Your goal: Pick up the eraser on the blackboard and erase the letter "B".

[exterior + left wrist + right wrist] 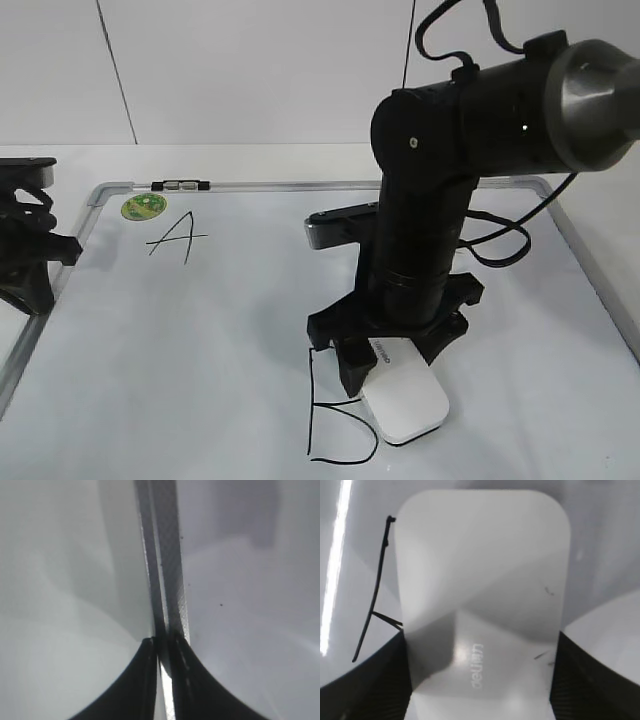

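Observation:
The white eraser [405,395] lies flat on the blackboard [200,330], a white board with a grey frame. My right gripper [392,365] is shut on the eraser, one finger on each long side; the right wrist view shows the eraser [480,595] between the fingers [480,680]. The letter "B" [335,425] in black marker sits at the board's front, its right side under the eraser. Its stem and a stroke show in the right wrist view [375,595]. My left gripper [30,250] rests at the board's left edge, its fingers [162,647] together over the frame.
A smaller black "A" [178,238] and a round green sticker [143,206] sit at the board's back left. A black-and-silver clip [180,185] is on the far frame edge. The frame rail [165,570] runs under my left gripper. Cables hang from my right arm.

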Tool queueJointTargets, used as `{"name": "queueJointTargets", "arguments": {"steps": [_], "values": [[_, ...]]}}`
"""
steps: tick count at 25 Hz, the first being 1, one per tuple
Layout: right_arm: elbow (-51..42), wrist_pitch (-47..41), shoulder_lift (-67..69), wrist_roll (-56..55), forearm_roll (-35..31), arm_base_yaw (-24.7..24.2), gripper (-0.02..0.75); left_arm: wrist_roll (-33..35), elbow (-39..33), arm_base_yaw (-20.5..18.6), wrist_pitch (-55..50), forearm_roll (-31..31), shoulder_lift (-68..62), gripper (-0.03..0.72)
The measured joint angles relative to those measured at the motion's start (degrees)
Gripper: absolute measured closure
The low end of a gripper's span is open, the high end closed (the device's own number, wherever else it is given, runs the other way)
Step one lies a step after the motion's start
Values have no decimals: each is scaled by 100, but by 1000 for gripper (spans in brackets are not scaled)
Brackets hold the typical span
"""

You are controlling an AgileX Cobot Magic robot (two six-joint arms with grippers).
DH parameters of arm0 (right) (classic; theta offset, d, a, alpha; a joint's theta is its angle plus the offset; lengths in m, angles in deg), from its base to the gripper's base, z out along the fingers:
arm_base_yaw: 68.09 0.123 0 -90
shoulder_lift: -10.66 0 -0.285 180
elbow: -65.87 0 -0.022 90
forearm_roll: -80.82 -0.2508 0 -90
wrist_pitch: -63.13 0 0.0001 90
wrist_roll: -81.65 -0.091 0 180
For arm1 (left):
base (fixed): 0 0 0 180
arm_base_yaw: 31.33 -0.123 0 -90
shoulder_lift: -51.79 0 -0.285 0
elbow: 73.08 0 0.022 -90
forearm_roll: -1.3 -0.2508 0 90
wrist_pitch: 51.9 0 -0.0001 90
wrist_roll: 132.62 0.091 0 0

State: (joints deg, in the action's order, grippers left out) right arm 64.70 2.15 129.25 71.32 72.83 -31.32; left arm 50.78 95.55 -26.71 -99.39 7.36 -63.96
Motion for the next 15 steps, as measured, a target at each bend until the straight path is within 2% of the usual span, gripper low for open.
{"name": "queueJointTargets", "arguments": {"steps": [4, 9, 15], "values": [[0, 0, 47, 173, -137, 0, 163, 10, 0, 0, -10, 12, 0, 639], [9, 0, 127, 660, -619, 14, 163, 10, 0, 0, -10, 21, 0, 639], [9, 118, 140, 733, -573, 495, 163, 10, 0, 0, -10, 47, 0, 639]]}}
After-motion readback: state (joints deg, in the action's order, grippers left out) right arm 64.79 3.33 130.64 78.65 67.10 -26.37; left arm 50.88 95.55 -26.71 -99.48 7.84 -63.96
